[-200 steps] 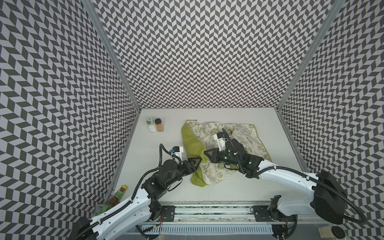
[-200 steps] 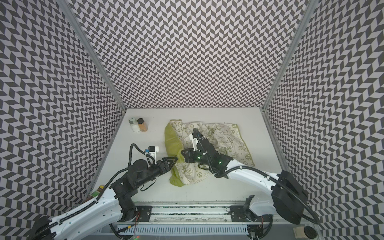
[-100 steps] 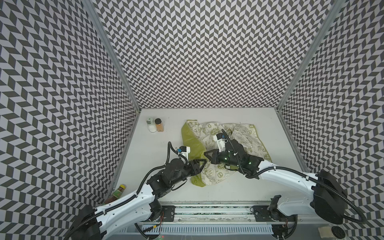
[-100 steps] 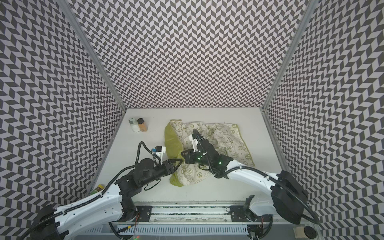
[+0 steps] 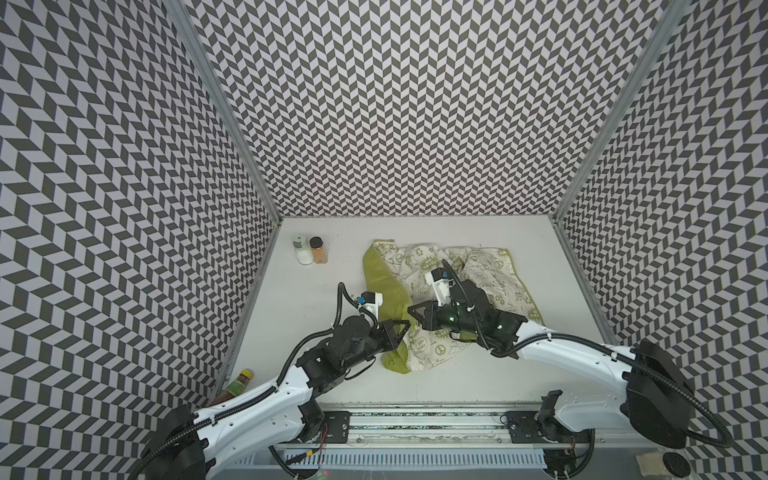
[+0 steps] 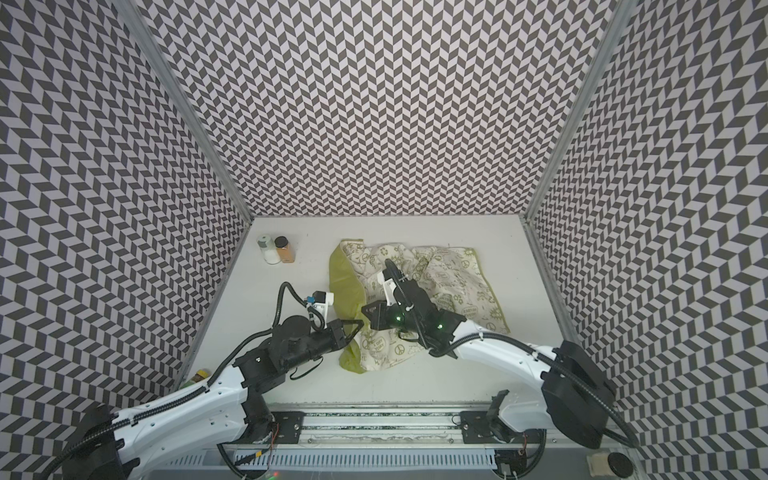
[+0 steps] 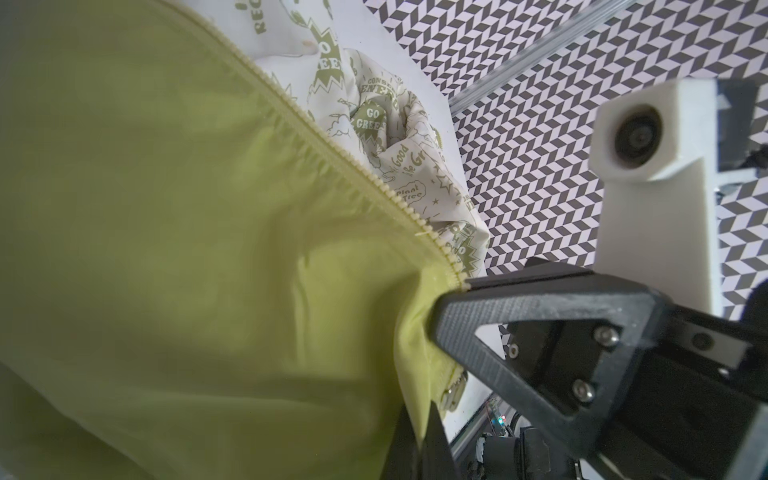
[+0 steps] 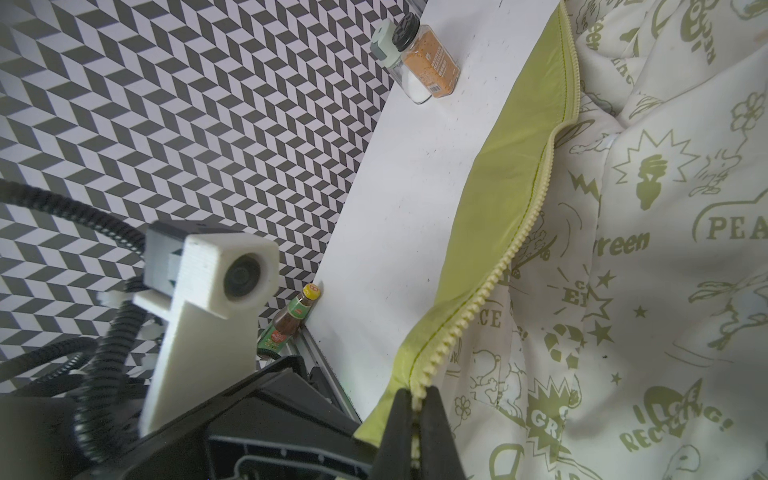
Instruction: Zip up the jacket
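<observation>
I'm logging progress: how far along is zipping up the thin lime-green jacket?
Done: nothing zipped; the thin lime-green jacket lies open, printed cream lining showing. In hand: left gripper and right gripper are shut on its green front edge by the pale zipper teeth. Left: joining the sides and zipping up.

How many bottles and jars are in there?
3: white-filled jar and orange spice jar together at back left; sauce bottle against the left wall, near front. More may be hidden.

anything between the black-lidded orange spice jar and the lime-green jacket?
Nothing. Only bare white tabletop lies between the black-lidded orange spice jar and the thin lime-green fabric jacket; both top views and the right wrist view show it.
</observation>
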`<control>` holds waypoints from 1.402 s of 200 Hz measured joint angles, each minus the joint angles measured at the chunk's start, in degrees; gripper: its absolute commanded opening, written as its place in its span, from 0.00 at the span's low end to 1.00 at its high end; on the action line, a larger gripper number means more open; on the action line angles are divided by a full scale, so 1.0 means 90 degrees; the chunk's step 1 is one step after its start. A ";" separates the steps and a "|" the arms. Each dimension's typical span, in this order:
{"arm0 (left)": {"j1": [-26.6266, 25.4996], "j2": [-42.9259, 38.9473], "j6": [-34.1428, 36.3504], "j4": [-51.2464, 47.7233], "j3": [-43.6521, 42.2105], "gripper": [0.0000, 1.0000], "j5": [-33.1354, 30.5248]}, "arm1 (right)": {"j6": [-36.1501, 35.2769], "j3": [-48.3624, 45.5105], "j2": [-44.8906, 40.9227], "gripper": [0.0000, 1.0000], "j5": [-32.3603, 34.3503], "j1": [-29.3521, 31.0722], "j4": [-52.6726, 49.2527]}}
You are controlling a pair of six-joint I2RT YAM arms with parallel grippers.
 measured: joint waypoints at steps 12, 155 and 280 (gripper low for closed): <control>0.0148 -0.0027 0.0049 0.0027 -0.0012 0.00 0.0182 | -0.0119 0.0000 -0.0063 0.33 0.0036 -0.0039 -0.0197; 0.1780 0.0027 0.1061 0.0801 -0.0306 0.00 0.3274 | -0.0333 -0.1447 -0.0831 0.52 -0.2081 -0.0658 0.1222; 0.1974 0.0039 0.0226 0.1520 -0.0801 0.00 0.3558 | 0.0437 -0.1525 -0.0250 0.38 -0.2523 -0.0160 0.2625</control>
